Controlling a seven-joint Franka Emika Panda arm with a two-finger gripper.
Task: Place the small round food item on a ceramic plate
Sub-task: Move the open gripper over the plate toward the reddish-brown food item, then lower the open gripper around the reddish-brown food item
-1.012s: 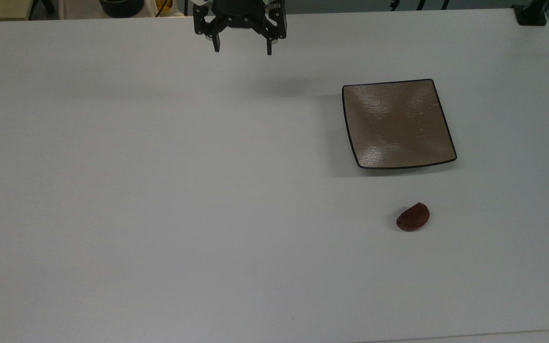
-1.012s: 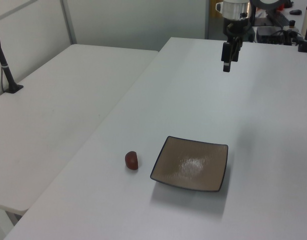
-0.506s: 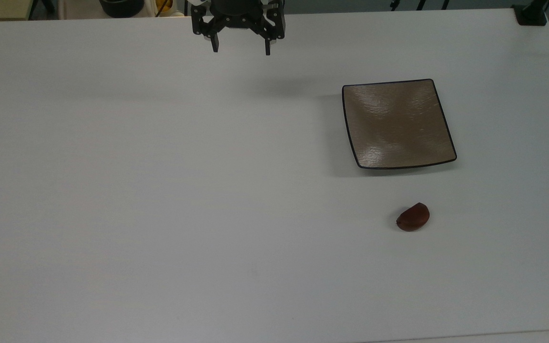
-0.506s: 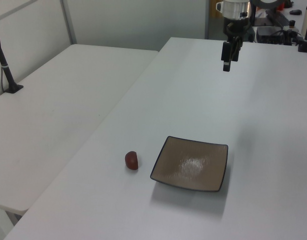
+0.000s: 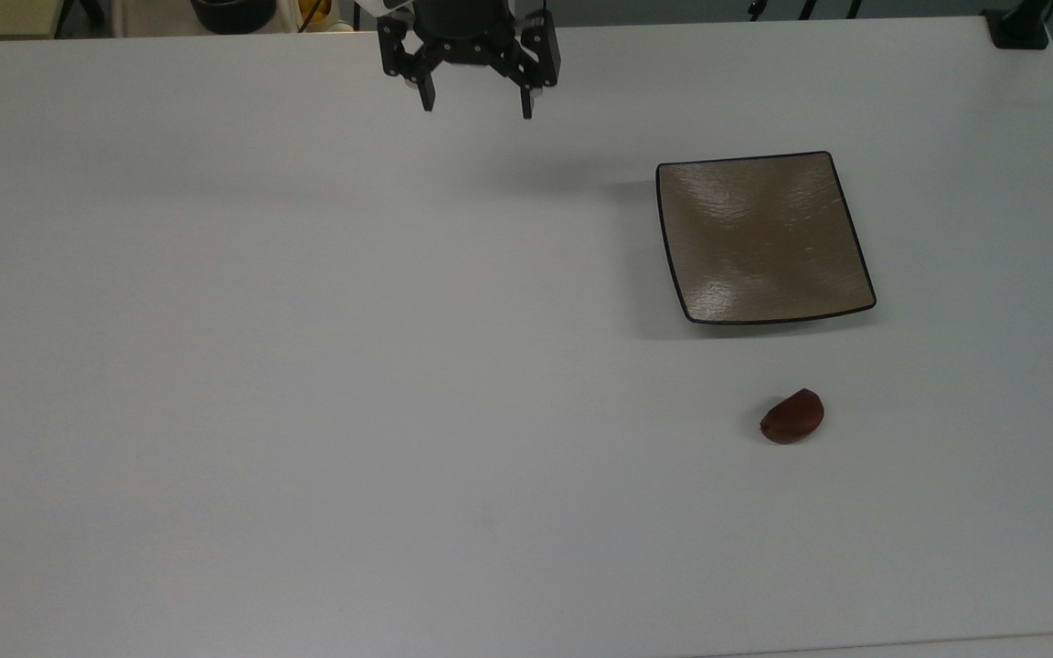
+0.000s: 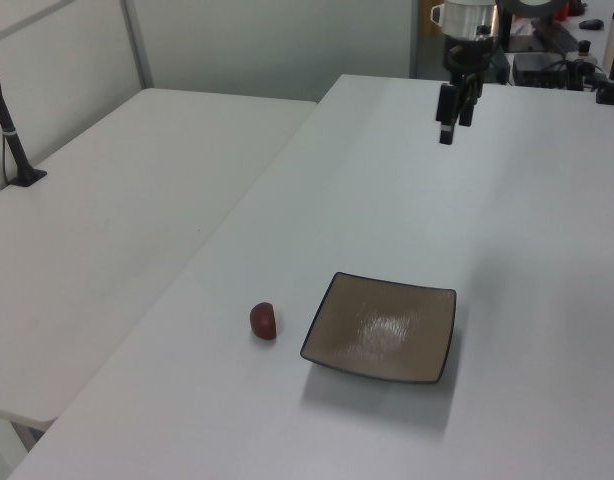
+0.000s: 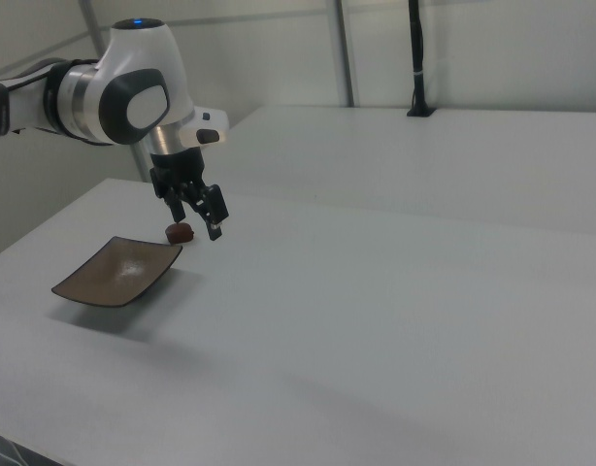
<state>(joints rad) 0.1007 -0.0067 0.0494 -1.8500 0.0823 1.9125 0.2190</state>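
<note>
The small round food item (image 5: 792, 418) is a dark reddish-brown wedge-like lump lying on the white table, just below the ceramic plate (image 5: 762, 238) in the top view. That plate is square, glossy brownish-grey with a thin black rim, and nothing lies on it. My gripper (image 5: 477, 108) hangs open and holds nothing, above the table's far edge and well to the top view's left of the plate. In the left view the food item (image 6: 264, 320) sits left of the plate (image 6: 382, 328), with the gripper (image 6: 452, 130) far behind. The right view shows the gripper (image 7: 203, 225) in front of the food item (image 7: 181, 232), beside the plate (image 7: 118, 272).
A black clamp post (image 5: 1020, 27) stands at the table's top-right corner in the top view. A dark round container (image 5: 232, 14) sits beyond the far edge. A second white table (image 6: 107, 200) adjoins on the left view's left.
The open gripper has shifted slightly toward the top view's right and a little down in that picture. The plate and the food item have not moved.
</note>
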